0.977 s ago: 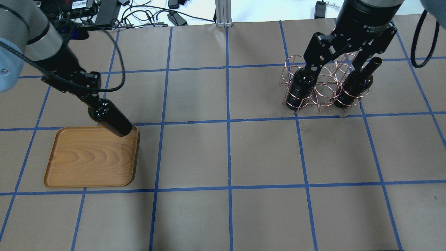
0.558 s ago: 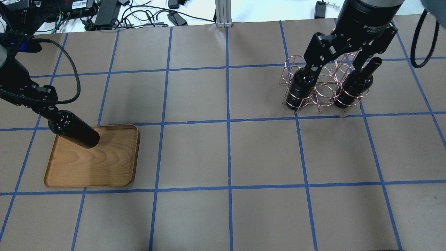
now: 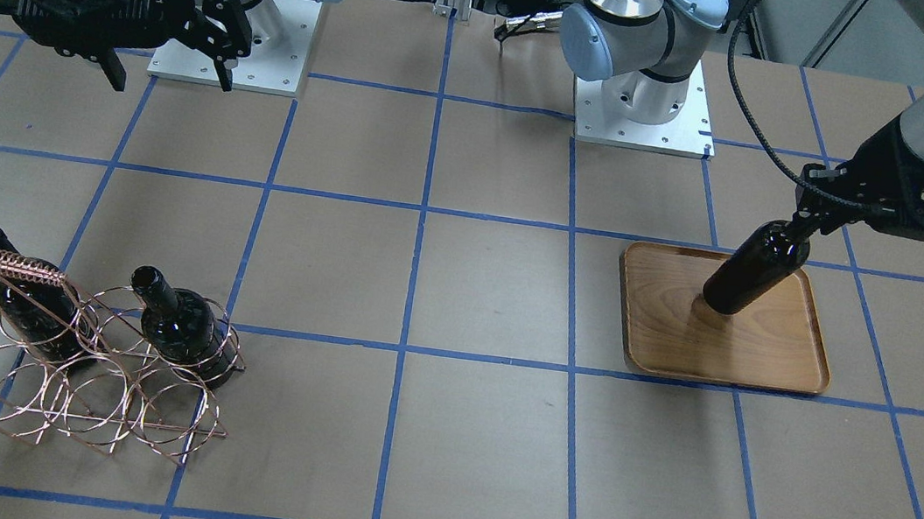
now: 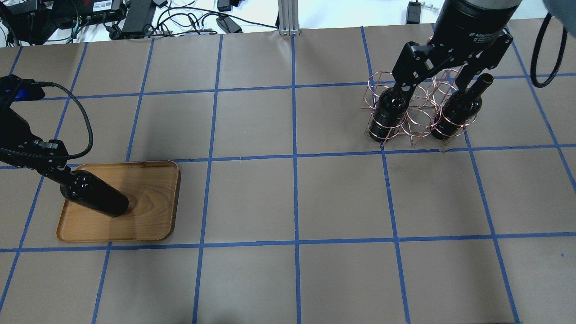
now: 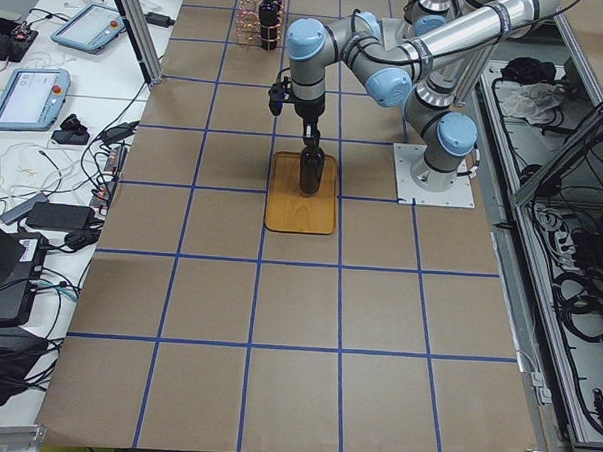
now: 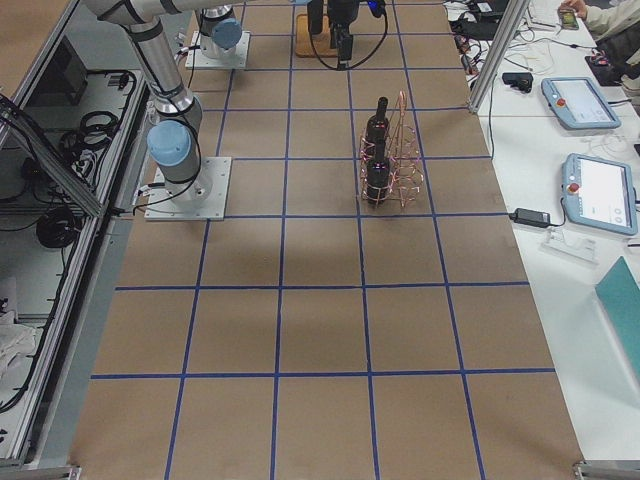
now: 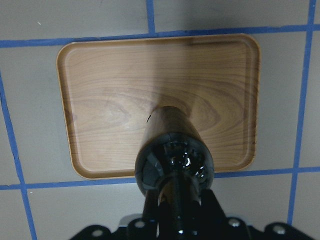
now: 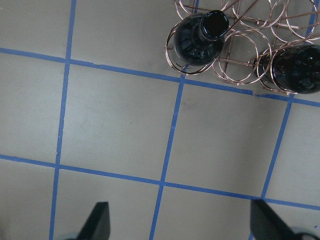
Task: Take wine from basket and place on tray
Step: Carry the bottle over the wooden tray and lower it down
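Note:
My left gripper (image 4: 55,170) is shut on the neck of a dark wine bottle (image 4: 96,199). It holds the bottle upright over the wooden tray (image 4: 148,189), base at or just above the wood; I cannot tell if it touches. The left wrist view shows the bottle (image 7: 172,160) above the tray (image 7: 110,100). My right gripper (image 4: 434,83) is open and empty, high above the copper wire basket (image 4: 416,112). Two more bottles stand in the basket (image 3: 93,391), one (image 3: 185,327) beside the other (image 3: 26,294).
An aluminium post (image 4: 288,18) and cables and devices (image 4: 135,15) lie beyond the table's far edge. The two arm bases (image 3: 643,114) stand on white plates. Brown paper with blue tape lines (image 4: 294,157) covers the table.
My left gripper has carried the bottle from the tray's far right corner leftward, then down over the tray's middle. The right arm and the basket have not moved.

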